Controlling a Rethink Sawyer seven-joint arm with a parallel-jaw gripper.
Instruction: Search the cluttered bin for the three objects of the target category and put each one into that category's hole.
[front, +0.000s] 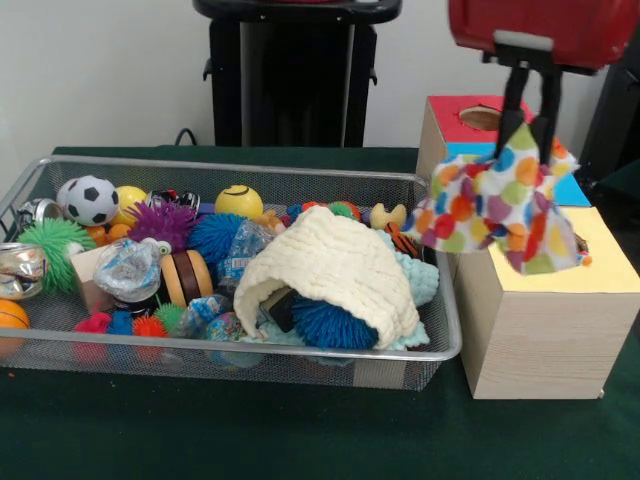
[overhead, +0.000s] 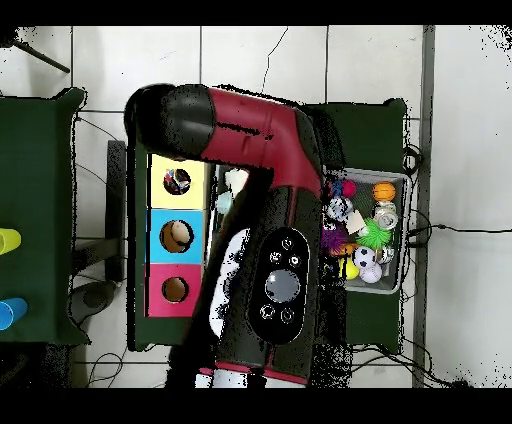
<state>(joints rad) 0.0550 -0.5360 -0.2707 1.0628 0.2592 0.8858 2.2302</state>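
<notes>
We have one polka-dot cloth (front: 500, 205) pinched between the closed fingers of the gripper (front: 530, 125), hanging loose above the near-left part of the yellow-faced box (front: 560, 300); its lower corners droop toward the box's top, and from the front its hole is hidden behind the fabric. Overhead, the yellow hole (overhead: 177, 181) sits at the far end of the row, already showing something dotted inside. We judge the main risk is a floppy drop; a release off-centre could leave the cloth draped on the box's face or sliding down its left side toward the wire bin (front: 300, 180). The cream waffle cloth (front: 335, 270) may hide further pieces.
</notes>
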